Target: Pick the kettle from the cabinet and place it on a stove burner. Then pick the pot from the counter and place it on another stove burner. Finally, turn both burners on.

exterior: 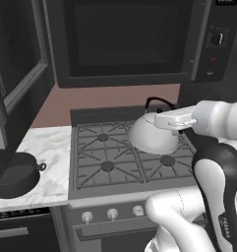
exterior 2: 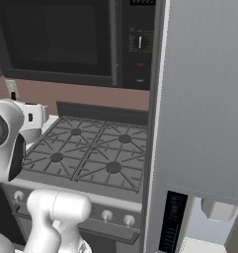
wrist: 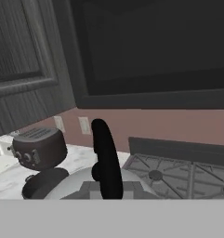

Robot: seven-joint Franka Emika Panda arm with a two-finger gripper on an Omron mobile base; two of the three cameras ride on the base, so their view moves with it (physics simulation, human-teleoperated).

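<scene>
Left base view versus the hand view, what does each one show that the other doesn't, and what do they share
Left base view alone: the silver front knobs and the microwave's dial. Hand view alone: the toaster and wall outlets. Both: the kettle held by its black handle in the shut gripper in front of the stove grates, the pot on the marble counter, and the microwave.

Black microwave [exterior: 125, 42] w/ dial above cooktop; dusty-pink backsplash [exterior: 100, 101]; tall grey fridge [exterior 2: 204, 99] at right; dark toaster [wrist: 39, 148], wall outlets [wrist: 85, 125].
</scene>
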